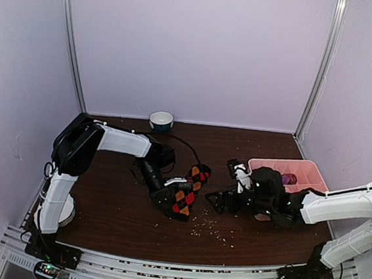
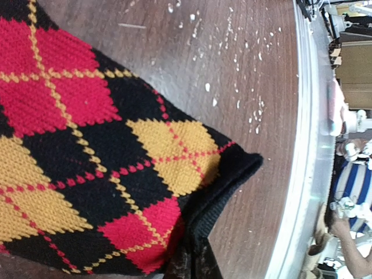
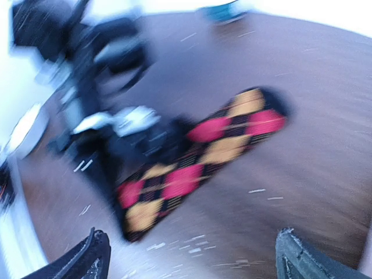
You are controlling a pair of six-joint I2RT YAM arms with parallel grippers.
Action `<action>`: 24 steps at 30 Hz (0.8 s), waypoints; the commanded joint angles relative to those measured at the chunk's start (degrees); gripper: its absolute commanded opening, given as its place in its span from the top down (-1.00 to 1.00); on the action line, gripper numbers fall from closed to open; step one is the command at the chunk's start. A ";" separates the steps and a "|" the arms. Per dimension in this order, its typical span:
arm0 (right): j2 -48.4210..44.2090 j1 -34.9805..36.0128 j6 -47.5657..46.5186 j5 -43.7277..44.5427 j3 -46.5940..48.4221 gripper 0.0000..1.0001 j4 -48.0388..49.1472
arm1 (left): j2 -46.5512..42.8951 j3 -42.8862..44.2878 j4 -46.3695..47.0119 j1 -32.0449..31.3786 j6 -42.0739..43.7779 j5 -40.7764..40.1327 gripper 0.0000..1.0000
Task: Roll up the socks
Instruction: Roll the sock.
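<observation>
Table (image 1: pixel 101 204) holds argyle sock (image 1: pixel 192 183), bowl (image 1: pixel 161 121) behind, pink tray (image 1: pixel 311 173) right.

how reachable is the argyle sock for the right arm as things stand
Probably yes: the right gripper is open, empty and faces the argyle sock across open table. The left gripper is shut on the sock's edge, so the right should go for the free corner of the same end.

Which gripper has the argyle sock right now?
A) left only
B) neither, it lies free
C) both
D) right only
A: the left gripper is shut on the near end of the argyle sock, which lies on the table, while the right gripper has its jaws open and empty, apart from the sock.
</observation>
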 commanded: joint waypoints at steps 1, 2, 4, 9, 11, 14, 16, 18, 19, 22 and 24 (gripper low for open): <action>-1.96 -2.65 6.64 17.58 -2.52 -0.99 -1.06 | 3.16 1.71 -4.50 0.29 -0.43 0.36 1.00; -1.44 -3.48 4.76 12.70 -3.38 -0.99 2.03 | 3.55 2.29 -4.96 0.37 -0.55 0.31 1.00; -0.98 -1.87 -1.74 7.50 -4.69 -0.99 7.79 | 4.02 2.98 -5.17 0.44 -0.99 0.21 1.00; 0.17 13.72 -27.46 15.55 -8.01 -0.99 15.72 | 5.74 5.30 -7.21 0.80 -1.87 -0.07 1.00; 1.53 15.92 -32.39 11.27 -6.33 -0.93 14.24 | 6.39 6.25 -7.81 0.86 -2.29 -0.33 1.00; 5.78 18.40 -39.03 8.32 -2.60 -0.70 12.62 | 7.60 7.90 -8.96 0.90 -2.73 -0.24 1.00; 9.83 19.31 -43.01 7.27 2.25 -0.52 9.50 | 8.15 8.93 -9.89 0.91 -2.90 0.08 1.00; 13.51 19.53 -45.44 5.81 5.24 -0.35 7.90 | 8.37 9.28 -10.28 0.87 -2.92 -0.01 1.00; 15.15 19.53 -46.46 5.23 6.49 -0.28 7.75 | 8.37 9.31 -10.47 0.90 -2.86 -0.17 1.00; 19.15 19.53 -48.78 4.54 9.37 -0.06 7.09 | 8.36 9.31 -10.78 0.98 -2.83 0.04 1.00; 21.72 19.52 -50.27 4.34 11.09 0.07 6.32 | 8.51 9.15 -10.93 1.08 -2.77 0.27 1.00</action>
